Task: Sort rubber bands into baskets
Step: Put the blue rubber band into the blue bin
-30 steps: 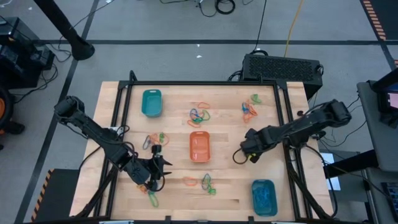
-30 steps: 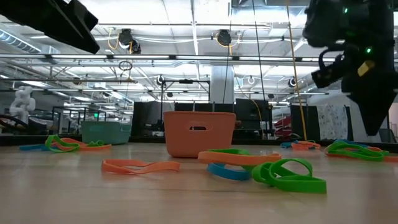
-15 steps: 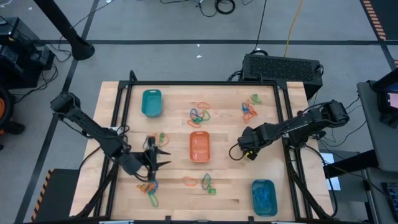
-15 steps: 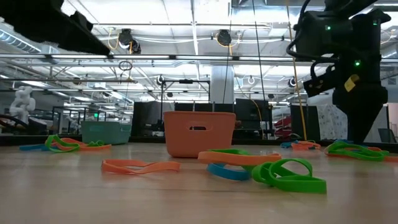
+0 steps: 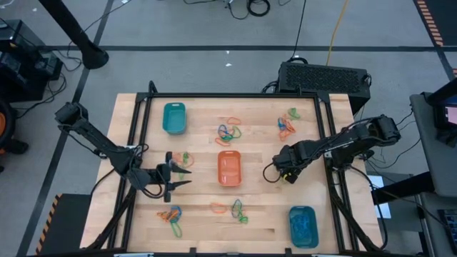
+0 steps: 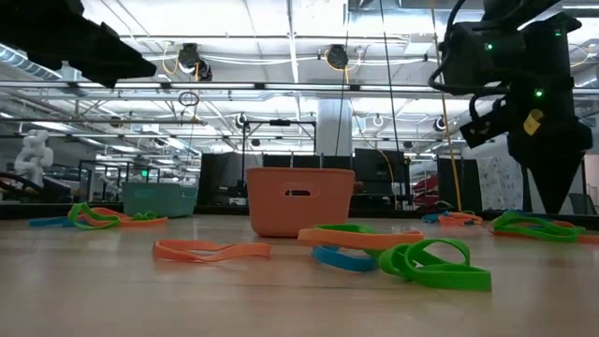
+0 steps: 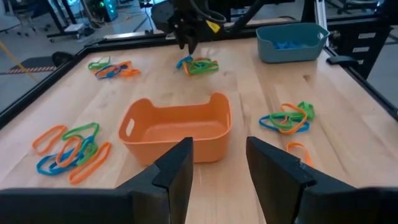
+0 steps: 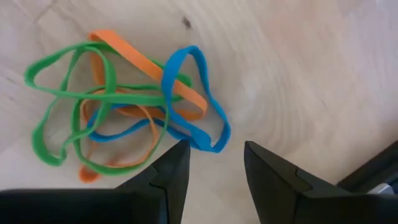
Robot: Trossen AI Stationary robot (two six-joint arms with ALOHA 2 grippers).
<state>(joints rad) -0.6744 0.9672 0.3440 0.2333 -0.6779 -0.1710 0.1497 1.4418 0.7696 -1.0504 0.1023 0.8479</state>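
- Across the pale wooden table (image 5: 264, 146), small thin elastic rubber bands in orange, green and blue lie in loose clusters: one far of centre (image 5: 228, 130), one toward the far right (image 5: 288, 126), one left of centre (image 5: 182, 158), one at the near left (image 5: 171, 218), one near of centre (image 5: 234, 209).
- At the table's middle sits the orange rounded-rectangular plastic basket (image 5: 228, 168), empty as far as the left wrist view shows.
- One teal plastic basket (image 5: 173, 118) stands at the far left corner; the other teal basket (image 5: 303, 226) stands at the near right corner with blue bands inside.
- Left gripper (image 5: 180, 176): it hovers just left of the orange basket, beside the left-of-centre cluster, fingers parted and nothing between them.
- Right gripper (image 8: 211, 168): it hangs low over a tangle of green, orange and blue bands (image 8: 124, 106) to the right of the orange basket, fingers spread with a gap between them, gripping nothing. In the overhead view that tangle seems hidden under the arm.
- Beyond the table's far edge, a black boxy unit (image 5: 325, 76) rests on the grey floor.
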